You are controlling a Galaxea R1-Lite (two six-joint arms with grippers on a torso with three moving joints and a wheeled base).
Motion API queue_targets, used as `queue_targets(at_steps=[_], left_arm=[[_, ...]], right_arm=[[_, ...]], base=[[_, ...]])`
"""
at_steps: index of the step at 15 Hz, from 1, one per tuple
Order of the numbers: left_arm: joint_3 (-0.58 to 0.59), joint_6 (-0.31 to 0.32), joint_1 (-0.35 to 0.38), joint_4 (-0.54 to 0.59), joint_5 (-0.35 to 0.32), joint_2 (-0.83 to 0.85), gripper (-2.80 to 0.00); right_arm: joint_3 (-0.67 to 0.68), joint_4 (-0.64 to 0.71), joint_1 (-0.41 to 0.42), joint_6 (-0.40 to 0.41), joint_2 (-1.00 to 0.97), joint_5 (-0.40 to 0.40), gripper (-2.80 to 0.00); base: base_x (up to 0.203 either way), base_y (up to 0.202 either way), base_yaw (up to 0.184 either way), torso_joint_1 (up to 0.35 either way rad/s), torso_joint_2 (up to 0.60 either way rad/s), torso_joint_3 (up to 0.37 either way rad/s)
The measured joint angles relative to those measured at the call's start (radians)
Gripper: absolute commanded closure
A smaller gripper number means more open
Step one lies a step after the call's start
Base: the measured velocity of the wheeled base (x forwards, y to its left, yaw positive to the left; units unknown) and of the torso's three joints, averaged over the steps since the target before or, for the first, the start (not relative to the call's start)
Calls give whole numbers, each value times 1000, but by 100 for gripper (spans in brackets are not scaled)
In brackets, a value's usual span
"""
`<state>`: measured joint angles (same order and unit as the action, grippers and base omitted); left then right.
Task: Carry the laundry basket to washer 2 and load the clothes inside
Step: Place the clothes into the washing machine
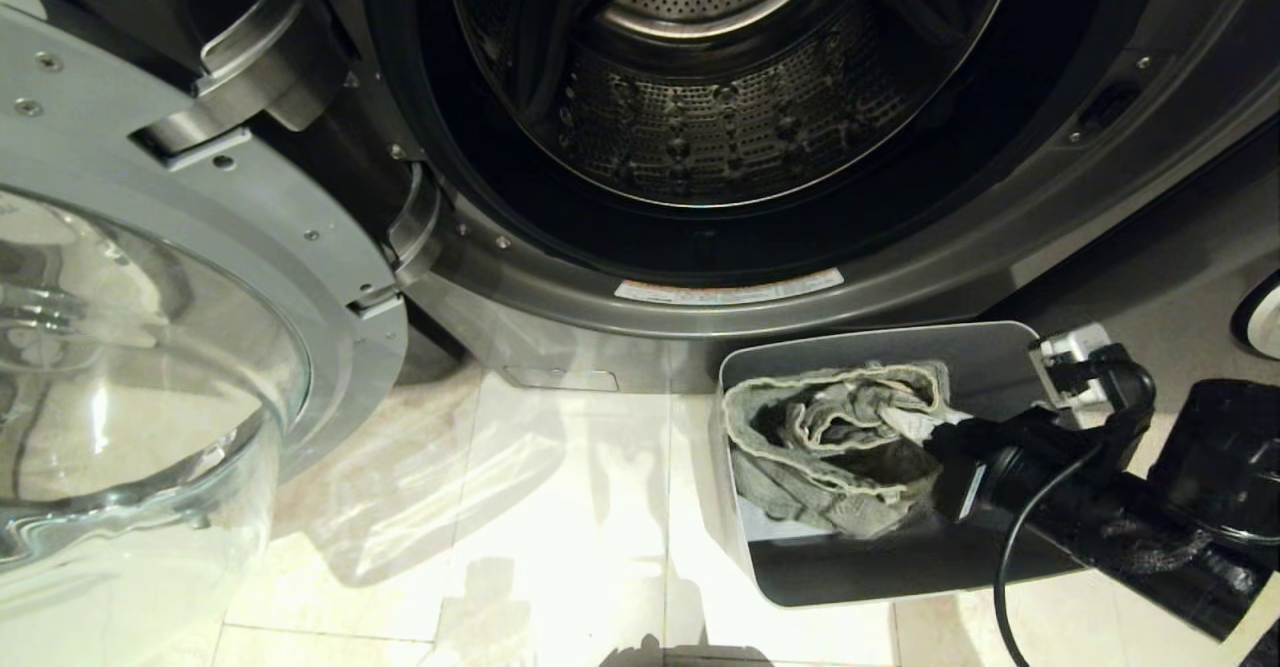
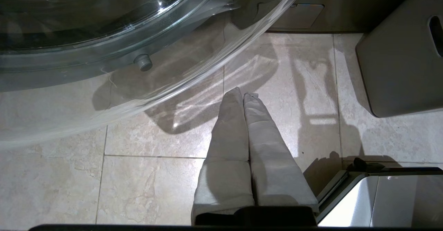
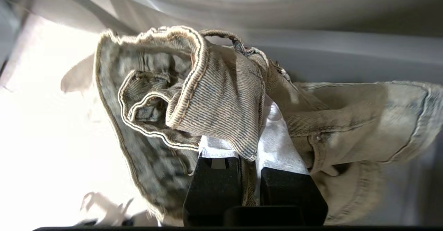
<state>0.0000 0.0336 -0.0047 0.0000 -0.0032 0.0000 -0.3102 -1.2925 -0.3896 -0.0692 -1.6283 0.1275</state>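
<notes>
The grey laundry basket (image 1: 985,359) stands on the tiled floor just below the washer's open mouth, at the right. The clothes (image 1: 835,447), one pale denim garment with a thick seamed waistband, are bunched in its opening. My right gripper (image 1: 928,425) reaches into the basket from the right and is shut on a fold of the denim. In the right wrist view the fold (image 3: 221,99) runs between the white-padded fingers (image 3: 277,144) of the right gripper (image 3: 247,137). My left gripper (image 2: 243,94) hangs shut and empty over the floor, left of the basket (image 2: 398,75).
The washer's perforated drum (image 1: 720,97) is open and directly above the basket. Its round glass door (image 1: 150,367) is swung open to the left, close to my left gripper. Pale floor tiles (image 1: 560,507) lie between door and basket.
</notes>
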Motion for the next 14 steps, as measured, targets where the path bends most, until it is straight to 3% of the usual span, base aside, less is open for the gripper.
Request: queue_targets(at_steps=[4, 10, 14], left_arm=[[0, 0, 0, 0, 0, 0, 0], [0, 0, 0, 0, 0, 0, 0], [0, 0, 0, 0, 0, 0, 0]], right_arm=[[-32, -80, -45, 173, 24, -2, 0], [-308, -81, -82, 196, 4, -6, 0], [-508, -80, -117, 254, -64, -8, 0]], base=[[0, 0, 0, 0, 0, 0], [0, 0, 0, 0, 0, 0], [0, 0, 0, 0, 0, 0]])
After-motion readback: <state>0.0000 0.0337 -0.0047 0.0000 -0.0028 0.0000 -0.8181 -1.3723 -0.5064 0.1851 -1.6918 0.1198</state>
